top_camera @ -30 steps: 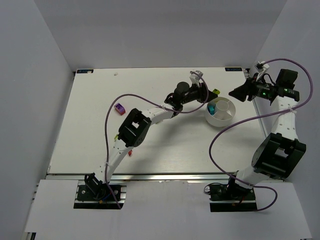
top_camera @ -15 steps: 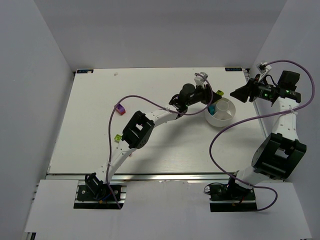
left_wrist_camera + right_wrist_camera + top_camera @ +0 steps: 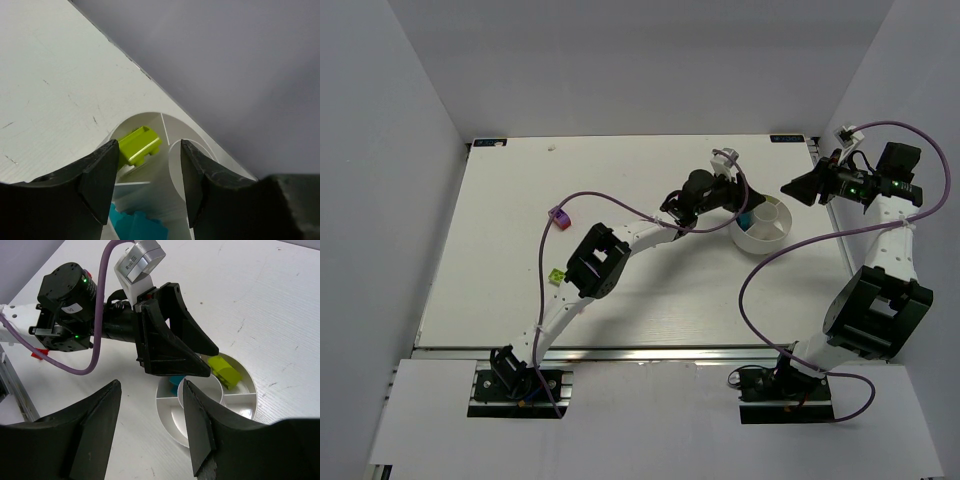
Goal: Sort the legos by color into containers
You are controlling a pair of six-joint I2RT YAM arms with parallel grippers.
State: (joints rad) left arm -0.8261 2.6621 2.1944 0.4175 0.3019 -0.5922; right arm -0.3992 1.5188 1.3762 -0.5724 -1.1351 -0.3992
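The round white divided bowl (image 3: pixel 767 243) stands at the right of the table. My left gripper (image 3: pixel 747 207) hangs over its left side, open and empty. In the left wrist view the gripper (image 3: pixel 150 167) frames a lime brick (image 3: pixel 139 144) lying in a far compartment of the bowl (image 3: pixel 172 125), with cyan bricks (image 3: pixel 141 226) in the compartment nearer the camera. My right gripper (image 3: pixel 790 188) is open and empty above the bowl's right side. Its wrist view (image 3: pixel 151 405) shows the bowl (image 3: pixel 166 416), the lime brick (image 3: pixel 224 371), a cyan brick (image 3: pixel 176 382) and the left gripper's fingers (image 3: pixel 170 340).
A purple brick (image 3: pixel 559 217) lies at the left of the table. A lime brick (image 3: pixel 556 276) lies beside the left arm's lower link. A red scrap (image 3: pixel 40 354) shows behind the left wrist in the right wrist view. White walls enclose the table on three sides.
My left gripper moved right with the lime brick until it was over the bowl. The brick now lies in a compartment and the jaws are open. The right arm barely moved.
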